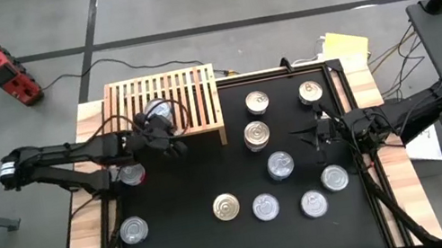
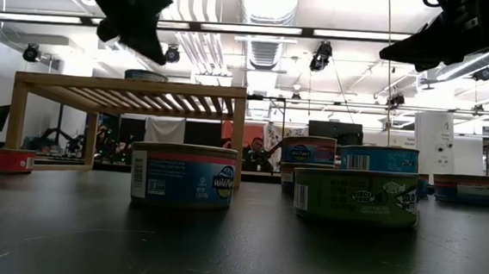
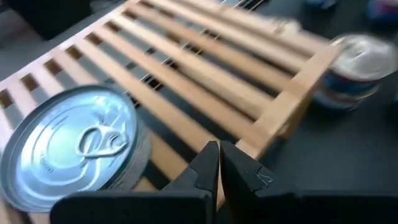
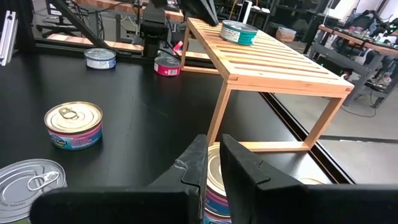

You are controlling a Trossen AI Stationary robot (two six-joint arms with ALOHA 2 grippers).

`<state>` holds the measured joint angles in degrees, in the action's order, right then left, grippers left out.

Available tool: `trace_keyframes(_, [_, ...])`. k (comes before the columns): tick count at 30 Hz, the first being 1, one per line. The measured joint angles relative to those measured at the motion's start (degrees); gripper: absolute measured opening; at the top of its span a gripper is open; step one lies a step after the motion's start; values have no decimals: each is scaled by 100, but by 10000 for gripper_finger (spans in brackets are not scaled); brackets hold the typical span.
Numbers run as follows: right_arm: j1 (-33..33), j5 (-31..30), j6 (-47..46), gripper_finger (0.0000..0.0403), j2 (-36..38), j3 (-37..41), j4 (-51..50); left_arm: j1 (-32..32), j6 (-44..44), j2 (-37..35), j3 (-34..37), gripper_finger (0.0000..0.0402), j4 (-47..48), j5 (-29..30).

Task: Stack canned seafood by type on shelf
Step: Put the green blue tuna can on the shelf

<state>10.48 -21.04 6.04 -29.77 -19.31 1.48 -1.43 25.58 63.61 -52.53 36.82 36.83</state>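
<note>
The light-wood shelf (image 1: pixel 175 95) stands at the table's far left on its legs. One silver-lidded can (image 1: pixel 156 114) sits on its slats midway between the near and far edges, also in the left wrist view as the can (image 3: pixel 74 146). My left gripper (image 3: pixel 219 163) is shut and empty. It hovers over the shelf's near edge, just right of that can and apart from it. Several cans lie on the black mat, some in two two-can stacks (image 1: pixel 257 134). My right gripper (image 1: pixel 310 136) hangs shut and empty above the mat at the right, with one stack (image 4: pixel 214 186) below its fingers.
A red-labelled can (image 1: pixel 131 174) lies under my left arm, and a single can (image 1: pixel 134 230) sits near the left front. Other cans (image 1: pixel 280 165) (image 1: pixel 226 206) spread over the mat's middle and right. The shelf's right leg (image 4: pixel 217 118) stands near one stack.
</note>
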Motion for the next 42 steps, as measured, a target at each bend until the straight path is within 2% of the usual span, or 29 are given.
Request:
trace_keyframes(8, [0,-2,0,34,1,3,0,-325,-66,215,0,0,213,31])
trace_keyframes(15, [0,-2,2,34,1,4,-4,-634,-107,184,0,0,597,472])
trace_keyframes(25, [-1,-2,2,34,1,4,-18,-1084,-362,169,0,0,664,781])
trace_keyframes(35, [0,-2,2,34,1,4,-27,-1502,-605,158,0,0,672,783])
trace_keyframes(38, [-1,-2,2,34,1,4,-60,-1496,-605,139,-27,0,632,647])
trace_keyframes(42, [-1,-2,2,34,1,4,-87,-1491,-801,117,-368,0,623,-80])
